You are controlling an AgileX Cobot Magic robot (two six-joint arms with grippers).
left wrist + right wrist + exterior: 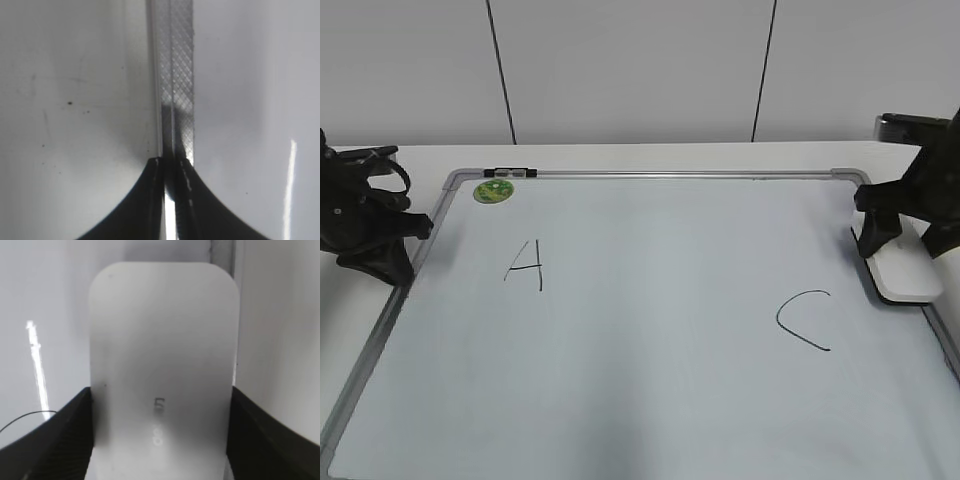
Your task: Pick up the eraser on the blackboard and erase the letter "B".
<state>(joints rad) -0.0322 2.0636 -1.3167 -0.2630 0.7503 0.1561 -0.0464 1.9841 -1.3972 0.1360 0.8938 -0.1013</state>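
Whiteboard w/ eraser at right edge, B gone.
Eraser [905, 274] on blackboard [650, 400] far right, pinched by right fingers [60, 440]; left fingers [150, 200] pressed together over left frame; A [526, 265], C [804, 320] remain.

White table [650, 155] carries blackboard [620, 400] lying flat, grey frame nearly filling tabletop

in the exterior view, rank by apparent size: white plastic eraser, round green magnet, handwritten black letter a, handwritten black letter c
1. White plastic eraser, partly hidden by the right claw
2. Handwritten black letter C
3. Handwritten black letter A
4. Round green magnet
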